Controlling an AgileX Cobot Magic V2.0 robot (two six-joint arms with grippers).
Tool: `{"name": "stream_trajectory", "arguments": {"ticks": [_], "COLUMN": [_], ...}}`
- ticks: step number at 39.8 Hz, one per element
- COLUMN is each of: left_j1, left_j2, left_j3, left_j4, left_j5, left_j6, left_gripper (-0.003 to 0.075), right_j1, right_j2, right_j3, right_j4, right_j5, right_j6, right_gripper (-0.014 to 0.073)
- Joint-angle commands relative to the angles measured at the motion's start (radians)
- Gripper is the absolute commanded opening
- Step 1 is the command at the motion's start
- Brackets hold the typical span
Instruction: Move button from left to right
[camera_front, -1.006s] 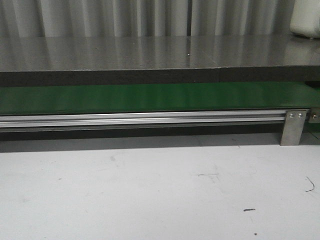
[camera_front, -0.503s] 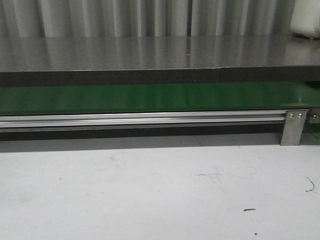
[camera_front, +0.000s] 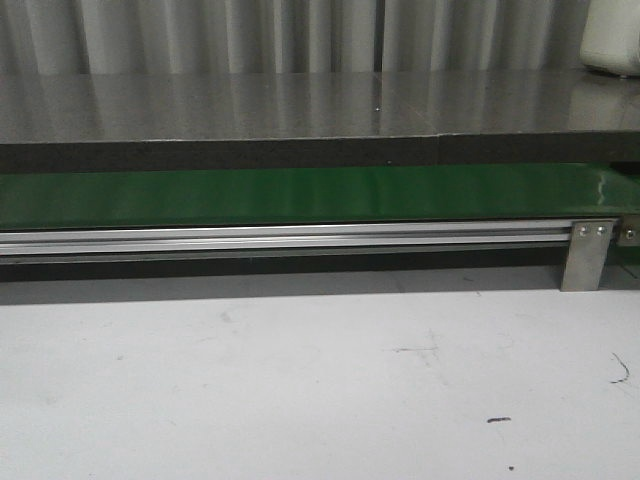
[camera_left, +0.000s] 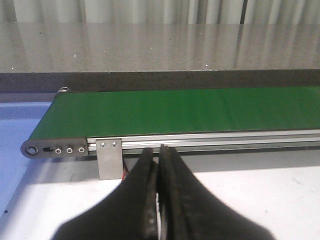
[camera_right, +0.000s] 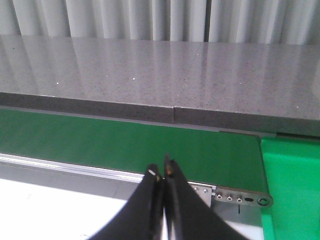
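**Conveyor station, both claws closed, no button to be made out**

Item 1. Left gripper (camera_left: 159, 150): two black fingers pressed together along their length, with nothing between them in the left wrist view. It points at the belt's left end, tips low over the white table (camera_left: 260, 195). Judged a parked or waiting pose, since the fingers are aimed at the belt rather than at any object.

Item 2. Right gripper (camera_right: 162, 172): fingers likewise brought together, a thin seam between them, nothing clamped that can be seen. It faces the belt's right end.

Item 3. Green conveyor belt (camera_front: 300, 195): runs straight across beyond both claws. Its surface is bare in all three views. Just ahead of the left claw sits the belt's rounded end cap (camera_left: 52, 149) and a metal bracket (camera_left: 110, 159); just ahead of the right claw sits the matching end plate (camera_right: 242, 199), with a bright green tray (camera_right: 295, 185) beside it on the outer side, probably placed there to catch what rides off the belt.

Item 4. Grey stone counter (camera_front: 300, 105): behind the belt, farther from both claws; a pale container (camera_front: 612, 40) stands at its far right corner.

Item 5. Button: I cannot find it on the belt, the table, the tray or in either claw. The bare scene fits a button yet to arrive at the left end, or one already carried off to the right.
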Motion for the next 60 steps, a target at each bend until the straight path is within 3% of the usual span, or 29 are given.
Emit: {"name": "stream_trajectory", "arguments": {"ticks": [1, 24, 42, 50, 60], "left_j1": [-0.005, -0.005, -0.005, -0.005, -0.005], "left_j2": [-0.019, -0.019, -0.019, -0.019, -0.019], "left_j3": [0.028, 0.028, 0.028, 0.028, 0.028], "left_j4": [-0.002, -0.002, -0.002, -0.002, -0.002], "left_j5": [-0.092, -0.092, -0.092, -0.092, -0.092], "left_j6": [-0.011, -0.011, -0.011, -0.011, -0.011], "left_gripper": [-0.0021, -0.0021, -0.0021, -0.0021, -0.0021], "right_j1": [0.0, -0.006, -0.276, -0.28, -0.28], "right_j2": [0.007, 0.005, -0.24, -0.261, -0.26], "right_j3": [-0.023, -0.004, 0.37, 0.386, 0.385], "right_j4": [0.002, -0.03, -0.033, -0.033, -0.033], "right_j5": [-0.082, -0.099, -0.17, -0.089, -0.086], "right_j6": [-0.006, -0.006, -0.005, -0.005, -0.005], "right_gripper": [0.0012, 0.0012, 0.0012, 0.0012, 0.0012]}}
